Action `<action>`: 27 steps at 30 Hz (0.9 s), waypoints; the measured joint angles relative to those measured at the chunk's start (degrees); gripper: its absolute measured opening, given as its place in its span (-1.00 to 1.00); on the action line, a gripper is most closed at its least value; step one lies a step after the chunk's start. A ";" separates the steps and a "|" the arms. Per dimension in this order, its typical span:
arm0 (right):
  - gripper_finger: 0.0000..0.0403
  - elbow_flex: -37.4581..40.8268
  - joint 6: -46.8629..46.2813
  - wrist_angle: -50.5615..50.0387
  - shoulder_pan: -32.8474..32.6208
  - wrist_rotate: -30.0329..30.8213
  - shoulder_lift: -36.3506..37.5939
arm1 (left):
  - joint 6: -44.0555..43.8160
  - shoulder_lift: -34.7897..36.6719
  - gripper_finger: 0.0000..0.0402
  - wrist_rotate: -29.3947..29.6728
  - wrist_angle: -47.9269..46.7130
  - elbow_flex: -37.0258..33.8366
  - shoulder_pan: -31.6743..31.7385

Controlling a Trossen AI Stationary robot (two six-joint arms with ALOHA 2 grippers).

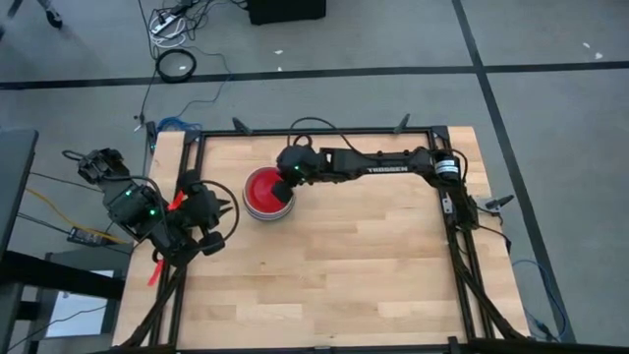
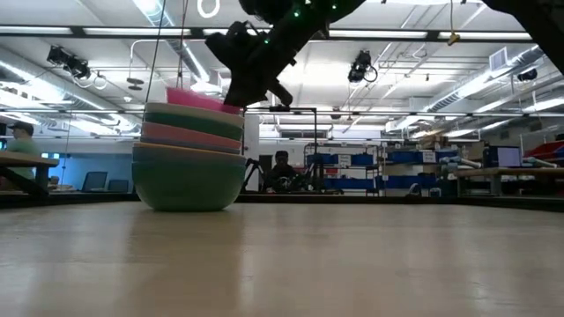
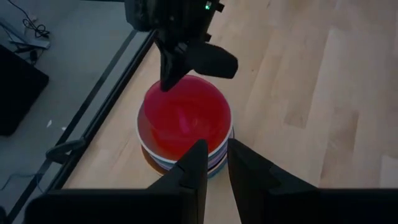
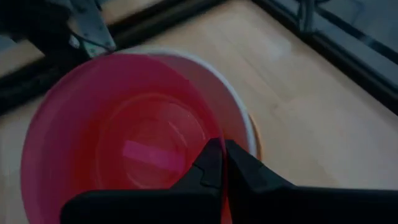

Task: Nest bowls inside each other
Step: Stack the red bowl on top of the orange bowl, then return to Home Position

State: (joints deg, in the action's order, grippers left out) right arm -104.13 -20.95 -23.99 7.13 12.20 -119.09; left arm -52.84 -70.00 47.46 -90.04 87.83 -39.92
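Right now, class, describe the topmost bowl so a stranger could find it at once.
On the wooden table stands one stack of bowls, near the left side. The red bowl sits tilted on top, its rim pinched by the right hand; the bowls beneath show only as edges.

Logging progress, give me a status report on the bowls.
Right gripper shut on top pink bowl's rim, over the bowl stack. Left gripper waits beside it. Nothing in the way.

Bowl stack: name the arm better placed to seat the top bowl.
Right. Its gripper is at the bowl stack, fingers shut on the tilted pink top bowl's rim. The left gripper waits off to the side, holding nothing.
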 joint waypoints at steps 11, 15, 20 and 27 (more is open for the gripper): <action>-0.74 0.19 1.55 -0.53 -0.11 -2.37 0.17 | 0.04 0.00 -0.65 0.90 0.04 0.00 0.00; -0.51 0.19 1.42 -0.57 -0.28 -2.35 0.17 | 0.04 0.00 -0.65 0.90 0.02 0.00 0.00; -0.29 0.19 1.21 -0.58 -0.40 -2.35 0.17 | 0.04 0.00 -0.65 0.87 0.02 0.00 0.00; -0.23 0.23 4.91 -1.71 -3.01 -2.13 1.87 | 0.19 0.00 -0.65 0.91 0.02 0.00 0.00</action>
State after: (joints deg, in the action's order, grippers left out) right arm -103.90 -16.04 -25.70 4.12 10.07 -117.22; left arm -52.65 -70.00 48.37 -90.02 87.83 -39.92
